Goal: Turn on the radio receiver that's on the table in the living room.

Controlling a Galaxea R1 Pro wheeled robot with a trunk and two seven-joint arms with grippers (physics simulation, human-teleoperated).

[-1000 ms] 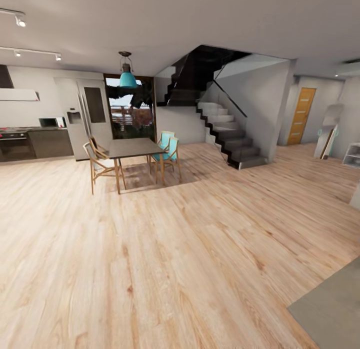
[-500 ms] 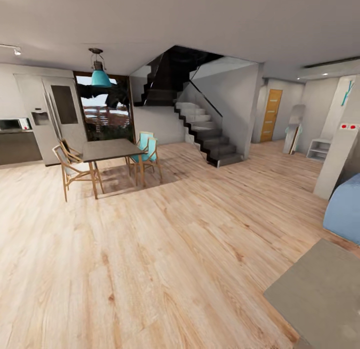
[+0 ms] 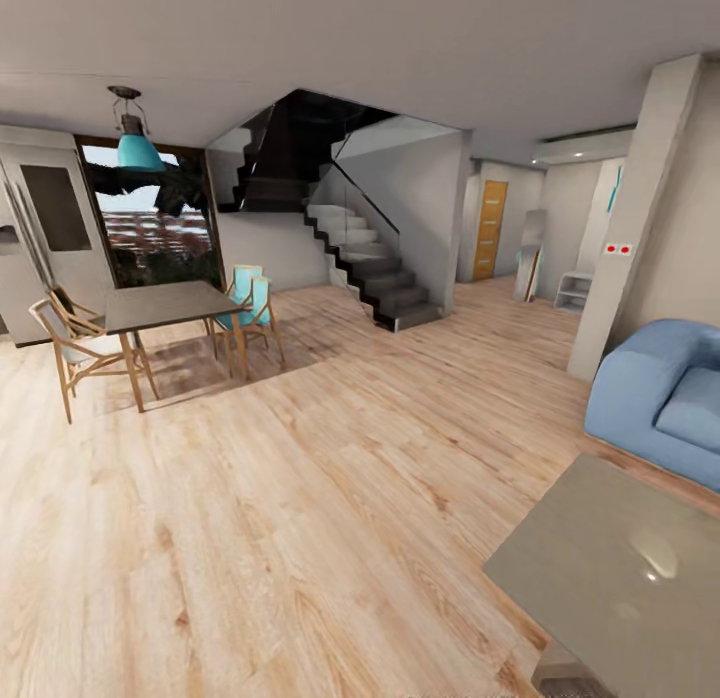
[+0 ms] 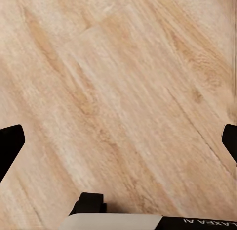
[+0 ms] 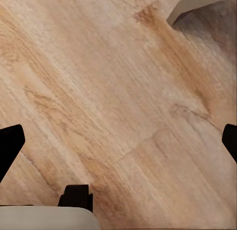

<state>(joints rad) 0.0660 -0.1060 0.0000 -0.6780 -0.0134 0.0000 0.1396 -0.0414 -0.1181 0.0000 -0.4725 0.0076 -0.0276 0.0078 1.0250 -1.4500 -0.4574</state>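
Note:
The low table [image 3: 620,568], with a glossy grey-brown top that reflects a lamp, comes in at the lower right of the head view. The radio receiver is out of view; the part of the top that shows is bare. Behind the table sits the blue sofa [image 3: 665,398] of the living room. In the left wrist view my left gripper [image 4: 118,141] is open over the pale wood floor, with its dark fingertips [image 4: 10,143] at the picture's edges. My right gripper [image 5: 118,141] is open too, above floor planks, with nothing between its fingers.
A grey dining table [image 3: 165,306] with pale wooden chairs stands at the left under a teal pendant lamp [image 3: 137,150]. Dark stairs [image 3: 370,263] rise at the back. A wall pillar [image 3: 640,208] stands beside the sofa. Open wood floor [image 3: 300,498] lies between. A pale corner [image 5: 197,2] shows near the right gripper.
The camera has swung to the right: the kitchen has slid out at the left, and the blue sofa and more of the low table have come into view at the right.

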